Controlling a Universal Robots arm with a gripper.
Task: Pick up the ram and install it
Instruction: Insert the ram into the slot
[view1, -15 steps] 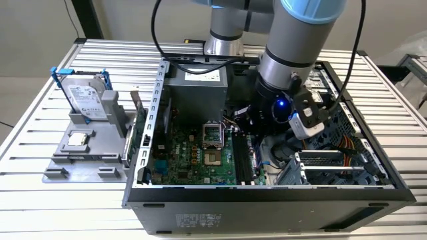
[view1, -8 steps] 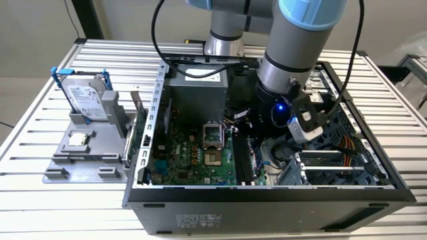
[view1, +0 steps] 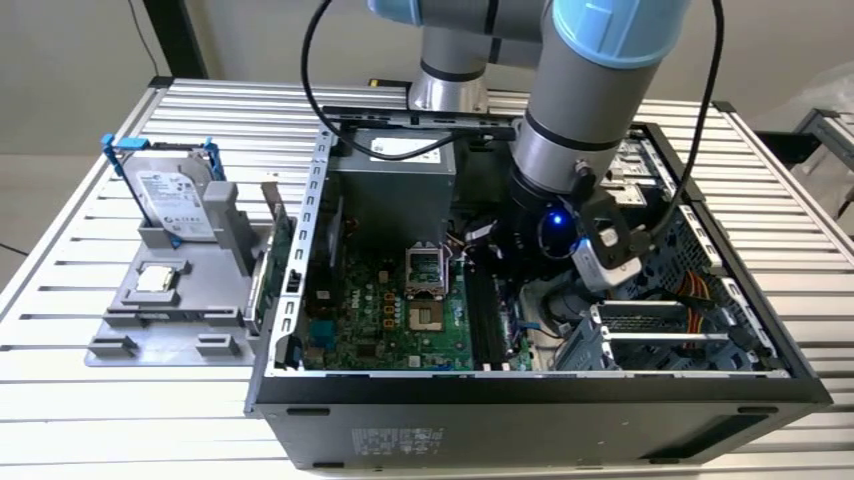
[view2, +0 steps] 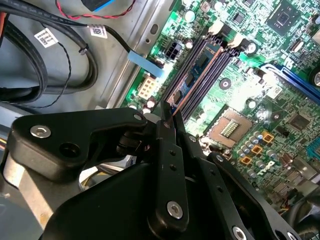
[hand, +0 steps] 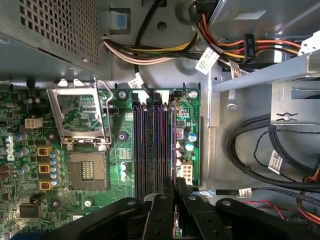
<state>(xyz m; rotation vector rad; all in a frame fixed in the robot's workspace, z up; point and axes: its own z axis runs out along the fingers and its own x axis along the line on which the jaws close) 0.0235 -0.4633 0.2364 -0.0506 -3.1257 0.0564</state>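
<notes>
Black gripper (view2: 169, 112) fingers, nearest the lens in both wrist views, are pinched together on the ram (view2: 192, 80), a single thin stick held on edge above the four parallel memory slots (hand: 152, 142) on the green motherboard (view1: 387, 310), just beside the one open processor socket (hand: 86, 170). One arm (view1: 587, 90) reaches down into the opened computer case (view1: 534, 385), while on the grey holder (view1: 167, 300) at the exterior view's left stand one silver hard drive (view1: 174, 200) and one small square processor chip (view1: 158, 279).
</notes>
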